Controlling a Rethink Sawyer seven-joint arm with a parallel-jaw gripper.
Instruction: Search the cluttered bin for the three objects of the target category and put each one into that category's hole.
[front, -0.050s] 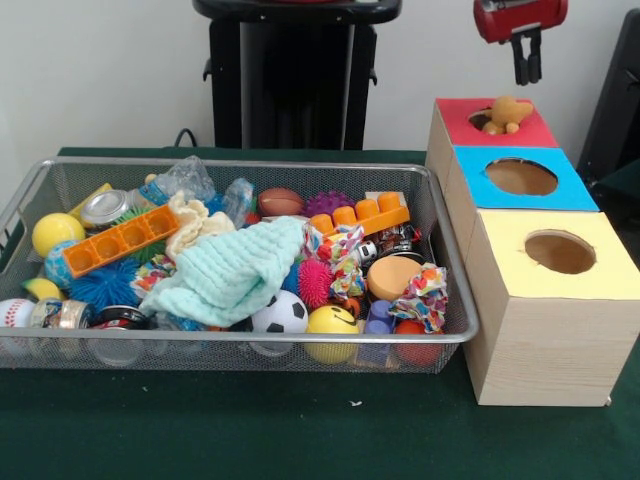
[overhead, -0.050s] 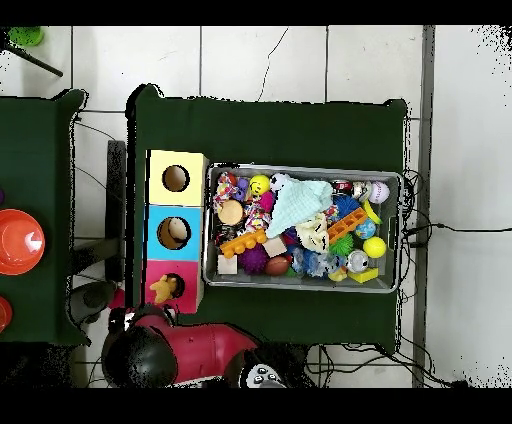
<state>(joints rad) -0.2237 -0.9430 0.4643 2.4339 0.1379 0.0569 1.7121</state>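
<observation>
Green-clothed counter (front, -0.050s: 300, 430) carries a wire mesh bin (front, -0.050s: 455, 300) of toys. Above the red-topped box's hole (front, -0.050s: 482, 120), where a tan plush toy (front, -0.050s: 508, 113) sits half in, the red end effector (front, -0.050s: 526, 62) hangs closed and empty. Next: push the toy down into the hole.

A dark green cloth (front, -0.050s: 300, 440) covers the table, and behind it stands a plain pale wall (front, -0.050s: 100, 70). From above, the floor (overhead, -0.050s: 260, 60) is laid with large white tiles with dark joints, one tile marked by a thin crack. A second green-covered table (overhead, -0.050s: 35, 150) stands beside the first, with an orange bowl (overhead, -0.050s: 18, 241) on it, and thin black cables (overhead, -0.050s: 440, 228) trail over the tiles.
</observation>
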